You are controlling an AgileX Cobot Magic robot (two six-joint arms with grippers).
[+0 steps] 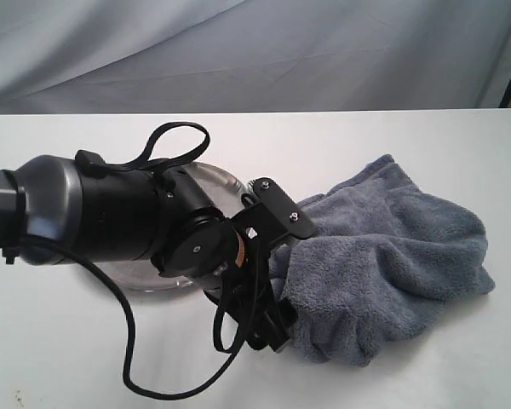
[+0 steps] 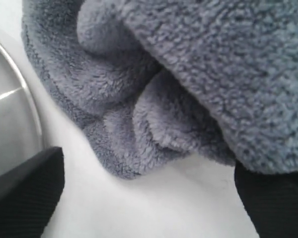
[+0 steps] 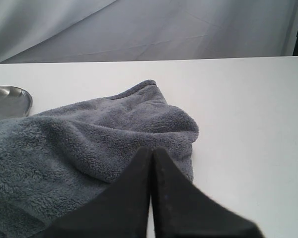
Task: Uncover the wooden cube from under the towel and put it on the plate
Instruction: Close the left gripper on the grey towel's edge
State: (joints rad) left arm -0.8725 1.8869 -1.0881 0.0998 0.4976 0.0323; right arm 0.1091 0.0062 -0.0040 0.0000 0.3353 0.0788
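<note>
Plush slate-blue towel [image 1: 392, 247] bunched on your white table [image 1: 460, 153], just beside shiny round steel plate [image 2: 7, 129] | wooden cube hidden from you | left end effector [image 2: 149, 201] spread at towel's edge | right end effector [image 3: 151, 198] clenched, empty

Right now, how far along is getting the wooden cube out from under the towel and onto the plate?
Done: nothing; the fluffy blue-grey towel lies bunched, no cube showing. In hand: the open left gripper sits at the towel's edge beside the round shiny steel plate; the right gripper is shut. Left: lift the towel, grasp the cube, set it on the plate.
</note>
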